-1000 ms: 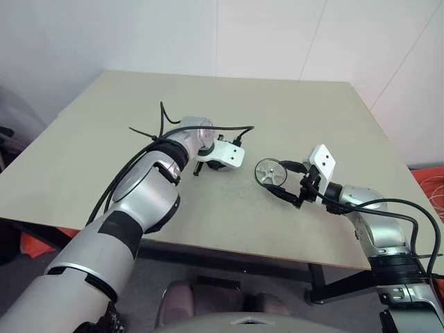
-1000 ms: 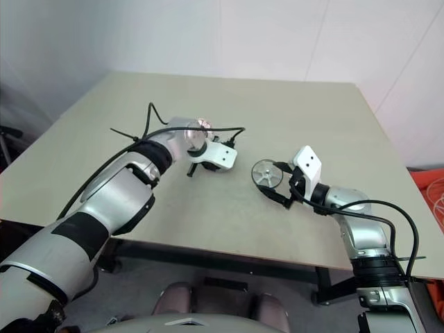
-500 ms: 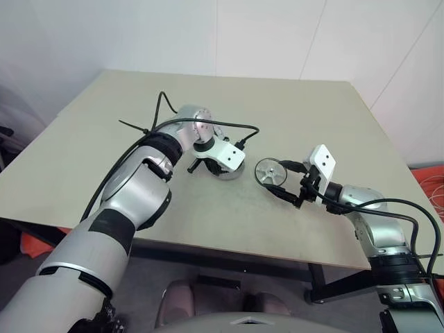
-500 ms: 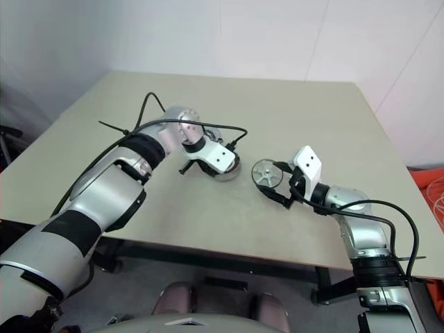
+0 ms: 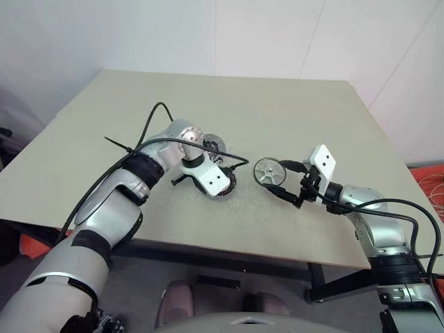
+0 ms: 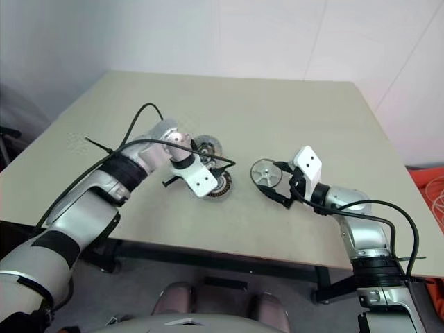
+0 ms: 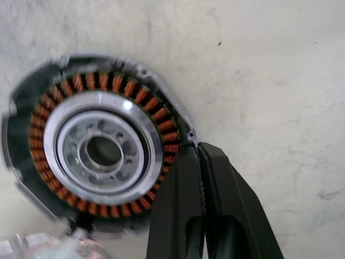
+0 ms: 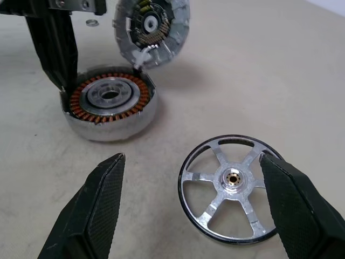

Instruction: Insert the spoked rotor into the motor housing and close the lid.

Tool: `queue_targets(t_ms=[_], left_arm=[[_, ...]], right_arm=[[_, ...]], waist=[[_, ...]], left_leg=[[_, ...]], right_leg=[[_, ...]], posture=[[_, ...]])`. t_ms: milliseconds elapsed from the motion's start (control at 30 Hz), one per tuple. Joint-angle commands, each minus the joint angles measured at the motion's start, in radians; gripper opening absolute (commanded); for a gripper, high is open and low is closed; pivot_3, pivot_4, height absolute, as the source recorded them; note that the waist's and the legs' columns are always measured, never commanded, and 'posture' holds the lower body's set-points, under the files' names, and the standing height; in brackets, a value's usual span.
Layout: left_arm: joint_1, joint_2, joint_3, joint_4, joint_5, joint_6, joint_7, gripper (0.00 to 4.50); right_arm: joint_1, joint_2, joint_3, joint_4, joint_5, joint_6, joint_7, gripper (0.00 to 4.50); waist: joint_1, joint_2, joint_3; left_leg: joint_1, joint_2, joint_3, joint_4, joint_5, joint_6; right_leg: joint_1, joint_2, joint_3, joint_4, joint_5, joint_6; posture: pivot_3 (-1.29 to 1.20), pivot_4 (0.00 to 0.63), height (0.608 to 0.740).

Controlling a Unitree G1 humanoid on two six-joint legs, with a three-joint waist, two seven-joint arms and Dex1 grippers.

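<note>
My left gripper (image 7: pixel 198 162), jaws together, nudges the motor housing (image 8: pixel 110 108) rim to steady it; right gripper (image 8: pixel 188 178) spread around the spoked rotor (image 8: pixel 232 189) flat on the table (image 5: pixel 277 118), ready to grasp; lid (image 8: pixel 152 29) behind.

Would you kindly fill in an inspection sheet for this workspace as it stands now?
Surface: beige table, bare at the far side.
Job's things: motor housing open, windings up; lid tilted behind it; spoked rotor flat, apart.
Clutter: tiny metal ring near the lid.
Grippers: left gripper shut at the housing's rim; right gripper open, jaws either side of the rotor.
Cables: black cable looping over the left arm.
Surroundings: white wall.
</note>
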Motion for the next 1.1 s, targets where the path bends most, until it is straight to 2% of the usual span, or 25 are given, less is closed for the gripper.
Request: queue_targets(t_ms=[33,367,600,800,900,1033,1100], left_arm=[[0.013,0.015,-0.028,-0.102,-0.051,0.02,-0.015,0.05],[-0.031,0.122,-0.159,-0.169,-0.203,-0.046,-0.015,0.05],[-0.053,0.16,-0.159,-0.119,-0.191,-0.109,-0.015,0.05],[-0.067,0.166,-0.174,-0.106,-0.26,-0.109,-0.015,0.05],[-0.07,0.18,-0.183,-0.114,-0.267,-0.095,-0.015,0.66],[-0.082,0.204,-0.209,-0.124,-0.3,-0.08,-0.015,1.95],[-0.075,0.187,-0.177,-0.123,-0.306,-0.078,-0.015,2.66]], right_arm=[[-0.018,-0.005,-0.008,-0.014,0.009,-0.016,0.001,4.5],[-0.023,-0.004,-0.007,-0.012,0.008,-0.016,0.001,4.5],[-0.022,-0.003,-0.007,-0.012,0.008,-0.016,-0.001,4.5],[-0.026,0.0,-0.002,-0.008,0.005,-0.017,-0.002,4.5],[-0.028,0.001,-0.001,-0.005,0.003,-0.017,-0.003,4.5],[-0.029,-0.001,0.0,-0.002,0.001,-0.017,-0.002,4.5],[-0.029,-0.001,0.0,0.0,0.0,-0.018,0.0,4.5]], waist=[[0.0,0.0,0.0],[-0.001,0.0,0.0],[-0.003,0.0,0.0],[-0.002,0.0,0.0],[-0.002,0.0,0.0],[-0.002,0.0,0.0],[-0.002,0.0,0.0]], left_leg=[[0.0,0.0,0.0,0.0,0.0,0.0],[-0.003,0.0,0.002,0.0,0.0,-0.001],[-0.004,0.0,0.002,0.0,0.002,-0.003],[-0.004,0.0,0.002,0.001,0.003,-0.005],[-0.005,0.0,0.001,0.001,0.003,-0.005],[-0.004,0.0,0.002,0.001,0.003,-0.005],[-0.004,0.0,0.002,0.001,0.003,-0.006]], right_leg=[[0.0,0.0,0.0,0.0,0.0,0.0],[-0.003,0.0,0.0,0.0,0.0,0.0],[-0.004,0.001,0.0,0.001,0.0,0.0],[-0.004,0.001,0.0,0.001,0.0,0.0],[-0.004,0.001,0.0,0.001,0.0,0.0],[-0.004,0.001,0.0,0.002,0.0,0.0],[-0.004,0.001,0.0,0.002,0.0,0.0]], posture=[[0.0,0.0,0.74],[0.0,0.0,0.74],[0.0,0.0,0.74],[0.0,0.0,0.74],[0.0,0.0,0.74],[0.0,0.0,0.74],[0.0,0.0,0.74]])
